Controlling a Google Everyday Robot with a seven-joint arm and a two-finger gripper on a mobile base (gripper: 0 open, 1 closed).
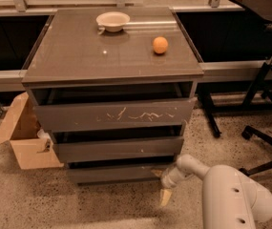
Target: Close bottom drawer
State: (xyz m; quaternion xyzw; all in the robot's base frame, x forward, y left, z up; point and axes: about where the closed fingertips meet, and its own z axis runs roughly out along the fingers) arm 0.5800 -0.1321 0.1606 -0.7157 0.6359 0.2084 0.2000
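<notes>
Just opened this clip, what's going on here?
A one-armed robot is working on the bottom drawer of a cabinet. Its hand is low, near the floor, at the right end of that drawer's front, apparently to push it shut. The drawer looks nearly in, with a dark gap showing above its front. A white bowl and an orange sit on the cabinet top. An open cardboard box stands on the floor to the left.
</notes>
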